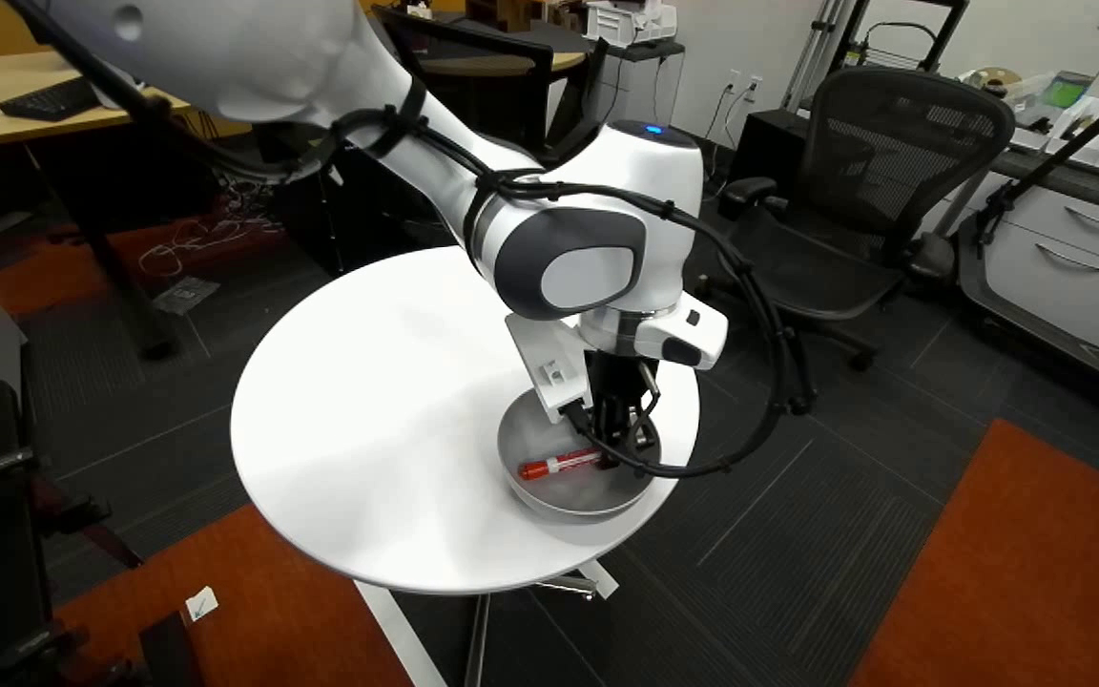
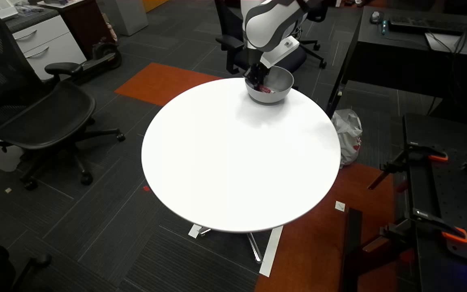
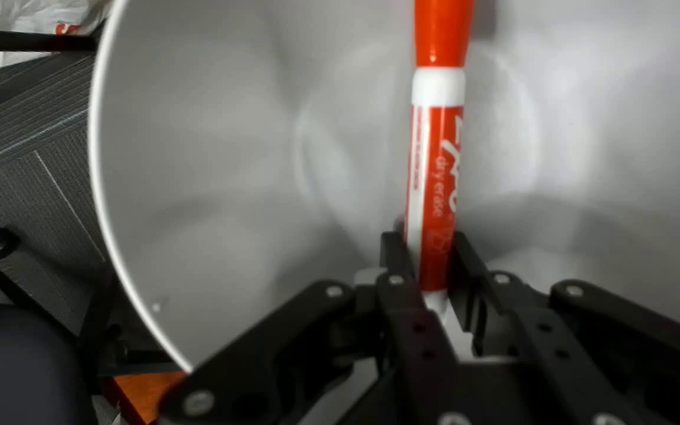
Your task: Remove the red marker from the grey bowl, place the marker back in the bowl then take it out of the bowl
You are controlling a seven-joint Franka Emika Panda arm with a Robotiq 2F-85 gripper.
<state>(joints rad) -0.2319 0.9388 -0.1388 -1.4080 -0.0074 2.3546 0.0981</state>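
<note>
The grey bowl (image 1: 569, 498) stands on the white round table near its edge. It also shows in an exterior view (image 2: 269, 97) and fills much of the wrist view (image 3: 216, 141). The red marker (image 3: 438, 147), with a red cap, white collar and red-and-white label, is inside the bowl. It also shows in both exterior views (image 1: 559, 465) (image 2: 264, 89). My gripper (image 3: 425, 248) reaches down into the bowl, its black fingers closed against both sides of the marker near its uncapped end. I cannot tell whether the marker touches the bowl's bottom.
The white round table (image 1: 368, 410) extends to one side of the bowl. The bowl's wall surrounds the fingers. A black cable loop (image 1: 778, 382) hangs from the arm beside the bowl. A black mesh chair (image 1: 893, 191) stands close to the table.
</note>
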